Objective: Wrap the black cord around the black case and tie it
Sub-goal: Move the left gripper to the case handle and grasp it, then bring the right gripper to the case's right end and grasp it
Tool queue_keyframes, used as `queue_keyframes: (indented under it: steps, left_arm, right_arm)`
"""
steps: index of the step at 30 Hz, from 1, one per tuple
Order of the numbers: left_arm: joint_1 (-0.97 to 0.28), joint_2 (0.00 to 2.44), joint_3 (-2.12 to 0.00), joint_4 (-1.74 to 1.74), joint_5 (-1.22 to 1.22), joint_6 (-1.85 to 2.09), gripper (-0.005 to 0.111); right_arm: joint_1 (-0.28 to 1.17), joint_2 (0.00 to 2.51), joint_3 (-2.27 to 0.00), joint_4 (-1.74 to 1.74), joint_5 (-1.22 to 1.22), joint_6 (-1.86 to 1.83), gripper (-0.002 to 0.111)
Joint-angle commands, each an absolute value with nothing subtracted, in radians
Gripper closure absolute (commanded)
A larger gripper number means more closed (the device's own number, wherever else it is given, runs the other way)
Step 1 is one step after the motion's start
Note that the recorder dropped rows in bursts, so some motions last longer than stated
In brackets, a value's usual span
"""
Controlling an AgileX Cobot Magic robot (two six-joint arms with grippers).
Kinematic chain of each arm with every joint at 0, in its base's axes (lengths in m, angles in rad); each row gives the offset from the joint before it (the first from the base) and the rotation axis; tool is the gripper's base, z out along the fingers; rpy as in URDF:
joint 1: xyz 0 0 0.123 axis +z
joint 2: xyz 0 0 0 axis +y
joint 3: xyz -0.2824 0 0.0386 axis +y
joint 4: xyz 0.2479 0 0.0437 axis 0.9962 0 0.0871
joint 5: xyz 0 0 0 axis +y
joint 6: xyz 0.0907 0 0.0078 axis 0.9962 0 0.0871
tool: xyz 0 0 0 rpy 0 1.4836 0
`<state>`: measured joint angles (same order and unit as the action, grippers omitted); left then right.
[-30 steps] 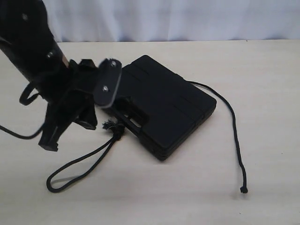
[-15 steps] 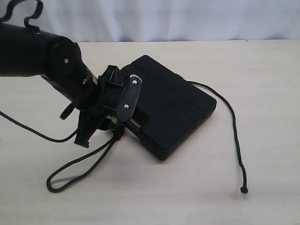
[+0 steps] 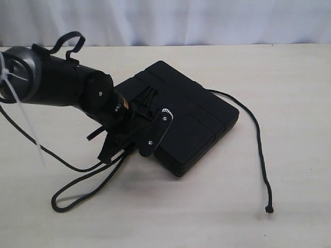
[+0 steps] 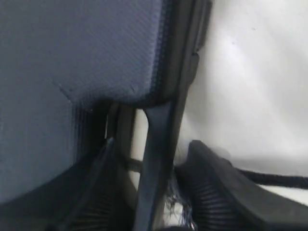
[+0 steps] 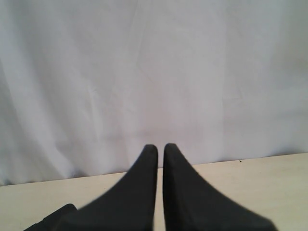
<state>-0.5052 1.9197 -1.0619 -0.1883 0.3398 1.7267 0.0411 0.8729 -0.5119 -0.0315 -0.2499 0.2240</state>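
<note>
The black case (image 3: 191,119) lies flat, long axis diagonal, and the black cord (image 3: 258,144) trails out on both sides. My left gripper (image 3: 129,143), jaws spread, straddles the handle corner, with the frayed end (image 4: 177,207) beside one finger (the right gripper (image 5: 160,149) is pressed together and farther off).

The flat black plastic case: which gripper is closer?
Left. The left gripper sits at the handle edge of the flat black plastic case; the right gripper hangs well off it.
</note>
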Motion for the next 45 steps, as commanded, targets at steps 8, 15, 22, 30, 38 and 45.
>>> queue_keyframes:
  steps: [8, 15, 22, 30, 38, 45]
  left_arm:
    - [-0.519, 1.975, -1.061, -0.229, 0.294, 1.729, 0.065]
    - [-0.543, 1.972, -1.061, -0.248, 0.291, 1.731, 0.107]
    - [-0.534, 1.834, -1.061, -0.245, 0.335, 1.731, 0.107]
    - [-0.499, 1.725, -1.061, -0.247, 0.37, 1.731, 0.107]
    - [-0.483, 1.713, -1.061, -0.221, 0.363, 1.731, 0.107]
    - [-0.483, 1.697, -1.061, -0.221, 0.36, 1.731, 0.107]
  right_arm:
    - [0.037, 0.871, -0.518, -0.043, -0.249, 0.219, 0.104]
    - [0.037, 0.871, -0.518, -0.043, -0.238, 0.219, 0.104]
    - [0.037, 0.871, -0.518, -0.043, -0.228, 0.219, 0.104]
    - [0.037, 0.873, -0.518, -0.351, -0.228, 0.219, 0.104]
    - [0.304, 1.018, -0.516, -0.726, -0.231, 0.222, 0.103]
    - [0.39, 1.207, -0.516, -0.781, -0.249, 0.083, 0.074]
